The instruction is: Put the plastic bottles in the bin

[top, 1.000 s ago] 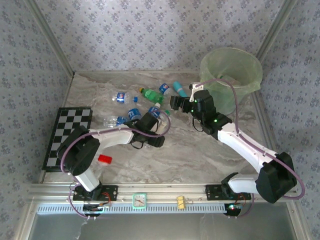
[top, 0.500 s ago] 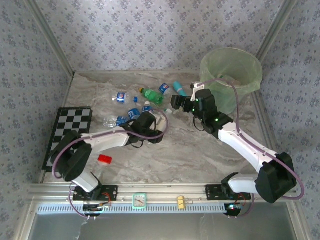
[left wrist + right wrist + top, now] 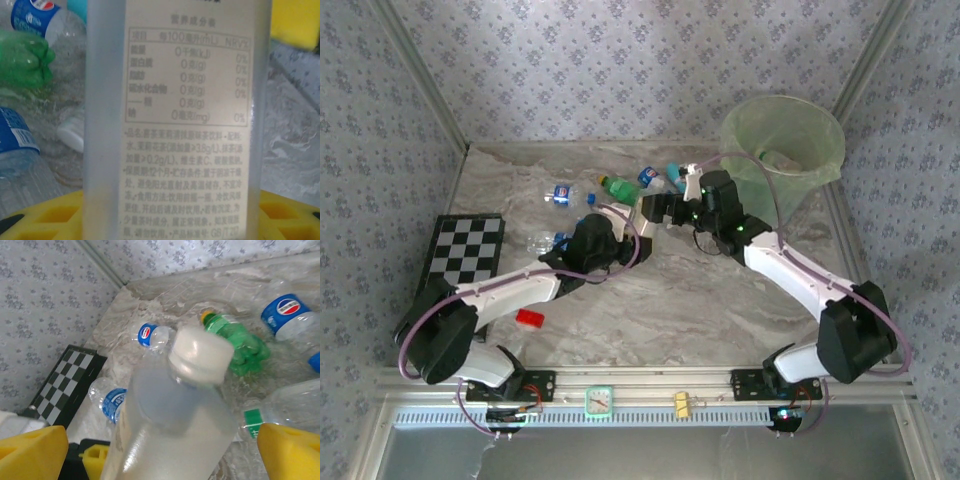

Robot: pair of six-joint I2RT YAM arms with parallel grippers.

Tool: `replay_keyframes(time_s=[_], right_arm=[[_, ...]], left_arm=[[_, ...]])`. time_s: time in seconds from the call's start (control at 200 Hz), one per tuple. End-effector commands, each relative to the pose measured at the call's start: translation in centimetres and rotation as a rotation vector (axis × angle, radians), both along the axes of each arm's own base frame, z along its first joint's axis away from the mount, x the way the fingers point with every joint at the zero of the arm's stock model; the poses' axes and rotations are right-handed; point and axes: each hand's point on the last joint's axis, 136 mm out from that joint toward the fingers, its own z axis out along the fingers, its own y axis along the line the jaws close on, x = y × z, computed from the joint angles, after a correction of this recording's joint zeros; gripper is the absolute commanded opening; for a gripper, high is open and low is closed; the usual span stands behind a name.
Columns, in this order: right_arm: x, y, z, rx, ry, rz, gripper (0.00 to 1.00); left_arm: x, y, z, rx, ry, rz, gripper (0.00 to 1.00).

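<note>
left gripper [image 3: 616,228] is clamped on a frosted white-capped bottle [image 3: 175,120], mid-table. right gripper [image 3: 653,210] sits at its 2 o'clock, spread wide, the cap end between its fingers. green bottle [image 3: 625,190] lies at 12, bin [image 3: 800,160] well off at 2 o'clock.

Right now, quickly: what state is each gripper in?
Left gripper: closed on the white-capped clear bottle.
Right gripper: open, set either side of that bottle and clear of it.
</note>
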Motion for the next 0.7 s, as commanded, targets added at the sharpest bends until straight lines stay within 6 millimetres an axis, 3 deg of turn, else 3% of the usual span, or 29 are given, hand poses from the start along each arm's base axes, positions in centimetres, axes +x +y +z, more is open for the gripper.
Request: replay_keyframes(time_s=[0.0, 0.195, 0.44, 0.695], right_arm=[[-0.1, 1.0, 1.2, 0.037, -0.011, 0.042, 0.98], [0.0, 1.8, 0.4, 0.062, 0.021, 0.069, 0.95], [0.2, 2.9, 0.2, 0.121, 0.049, 0.106, 0.84], [0.1, 3.4, 0.4, 0.151, 0.055, 0.126, 0.59]], left_arm=[[0.1, -0.6, 3.9, -0.133, -0.073, -0.012, 0.56], [-0.4, -0.5, 4.3, -0.188, -0.071, -0.020, 0.57], [-0.7, -0.7, 4.4, -0.205, -0.073, -0.034, 0.57], [-0.8, -0.7, 4.5, -0.212, -0.075, -0.040, 0.59]])
